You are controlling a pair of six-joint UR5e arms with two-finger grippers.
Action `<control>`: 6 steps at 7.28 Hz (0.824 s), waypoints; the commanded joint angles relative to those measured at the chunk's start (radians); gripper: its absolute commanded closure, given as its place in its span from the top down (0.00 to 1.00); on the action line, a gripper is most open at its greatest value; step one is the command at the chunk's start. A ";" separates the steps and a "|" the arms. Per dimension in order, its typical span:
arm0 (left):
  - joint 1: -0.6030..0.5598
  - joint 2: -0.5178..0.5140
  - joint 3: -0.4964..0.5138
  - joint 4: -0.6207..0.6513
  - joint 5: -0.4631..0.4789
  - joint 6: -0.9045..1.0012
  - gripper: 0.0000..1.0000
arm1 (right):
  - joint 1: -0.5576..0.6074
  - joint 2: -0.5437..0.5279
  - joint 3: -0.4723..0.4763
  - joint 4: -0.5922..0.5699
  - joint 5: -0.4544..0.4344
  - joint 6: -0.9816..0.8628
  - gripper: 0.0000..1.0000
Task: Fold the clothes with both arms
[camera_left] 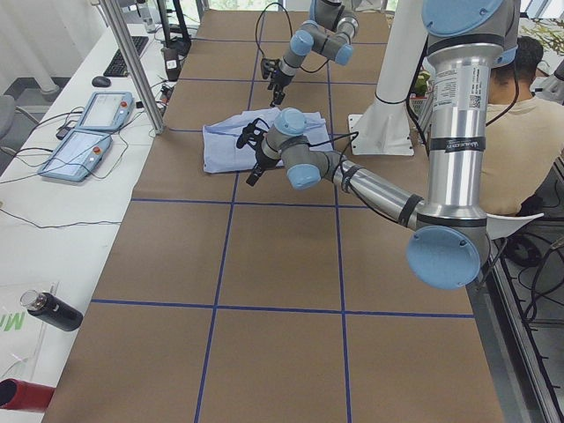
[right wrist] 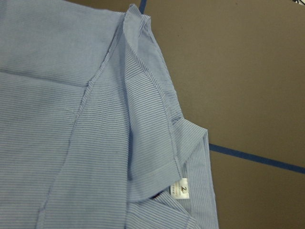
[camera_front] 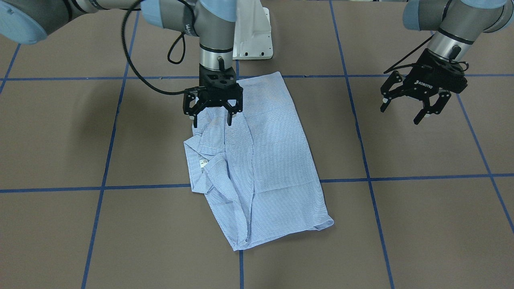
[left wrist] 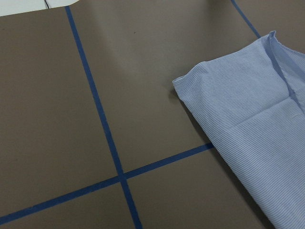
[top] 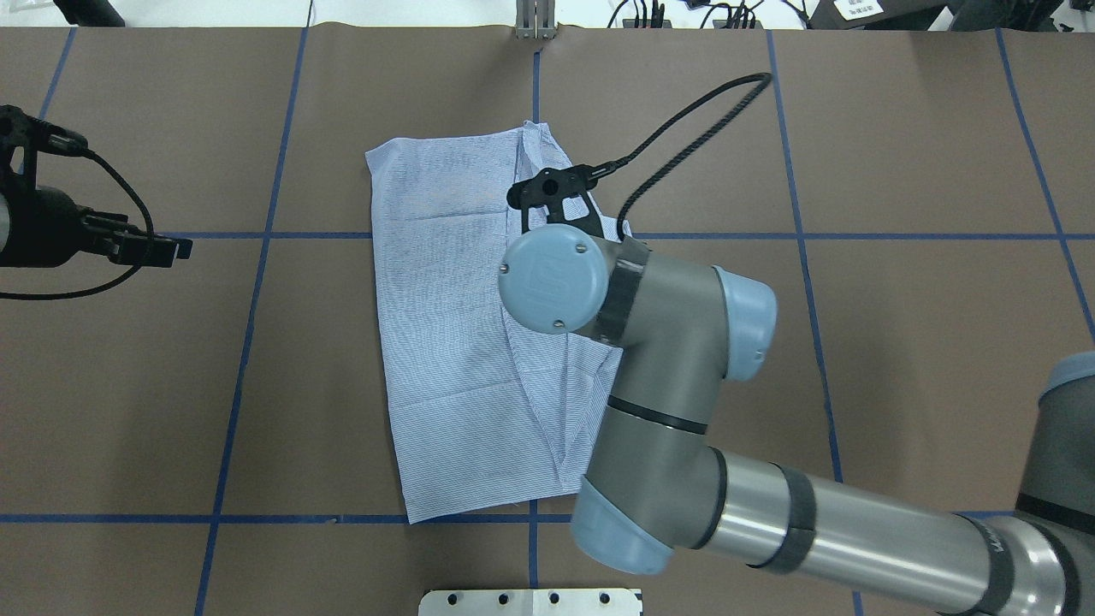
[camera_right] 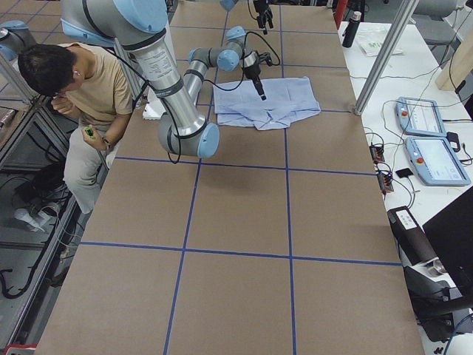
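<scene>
Right gripper (camera_front: 212, 120) hangs open just above the shirt (camera_front: 277, 160) near its collar (camera_front: 200, 160), probably to pinch that edge for another fold. Left gripper (camera_front: 400, 114) hovers open over bare table (camera_front: 421, 220), well apart. The shirt lies part-folded mid-table.

**A:** quick headcount, what's on the tabletop (camera_front: 421, 224)?

**B:** clothes-wise just one shirt (camera_front: 265, 160), with one white label (right wrist: 181, 187).

**A:** and the robot bits?

**B:** two arms, the left arm (camera_front: 451, 36) and the right arm (top: 676, 376). One pair of jaws each, so two pairs. One white pedestal (camera_front: 253, 36).

**A:** anything off to the side?

**B:** one person (camera_right: 89, 89). Two screens, the far pendant (camera_right: 421, 115) and the near pendant (camera_right: 442, 159). Also one keyboard (camera_left: 123, 55), one mouse (camera_left: 102, 81) and one dark bottle (camera_left: 53, 310).
</scene>
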 commanded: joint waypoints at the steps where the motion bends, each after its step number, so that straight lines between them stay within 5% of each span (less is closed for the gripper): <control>1: -0.001 0.009 -0.005 -0.002 0.000 0.005 1.00 | -0.003 0.222 -0.320 -0.029 0.001 -0.063 1.00; 3: -0.001 0.009 -0.005 -0.002 0.000 0.005 1.00 | -0.037 0.329 -0.486 -0.029 -0.011 -0.137 0.99; 6: -0.002 0.009 -0.004 -0.002 -0.014 0.005 1.00 | -0.071 0.356 -0.580 -0.039 -0.017 -0.190 0.99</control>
